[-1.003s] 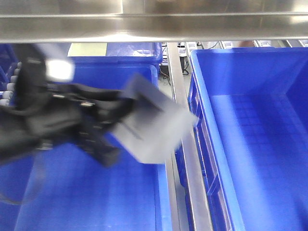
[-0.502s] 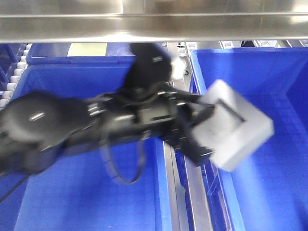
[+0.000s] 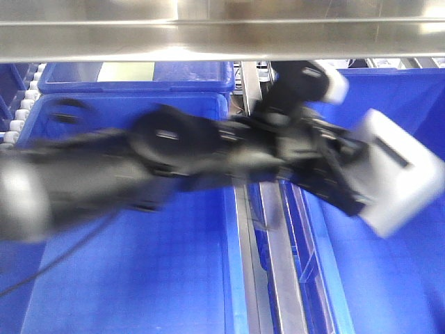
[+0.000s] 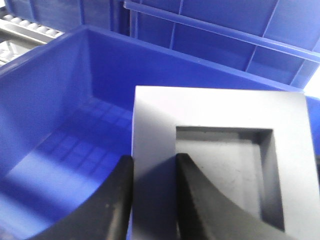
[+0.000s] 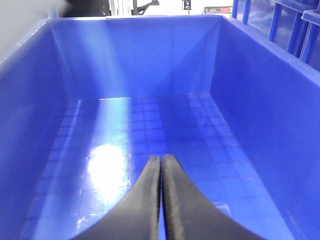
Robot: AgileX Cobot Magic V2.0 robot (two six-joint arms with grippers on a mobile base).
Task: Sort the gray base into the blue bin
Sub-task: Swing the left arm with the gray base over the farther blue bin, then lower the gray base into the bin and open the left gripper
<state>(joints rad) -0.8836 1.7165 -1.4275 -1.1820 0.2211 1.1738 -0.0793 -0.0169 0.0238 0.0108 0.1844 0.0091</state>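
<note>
Jaws of the left gripper (image 4: 154, 170) are clamped on one wall of the gray base (image 4: 220, 115), with one finger seated in its recess. The base is held tilted in the air over the blue bin (image 3: 403, 292). The right gripper (image 5: 161, 200) jaws are pressed together, with nothing held.

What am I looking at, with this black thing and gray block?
A two-armed robot sorting parts. The front view shows its black left arm stretched across a metal rail, holding a matte gray box-shaped block over a large bright-blue plastic crate; another blue crate sits beside it. The left wrist camera looks along the left jaws: one finger is outside the block's wall, one inside its square recess. The right wrist camera shows the right jaws shut, empty, above a blue crate floor.
</note>
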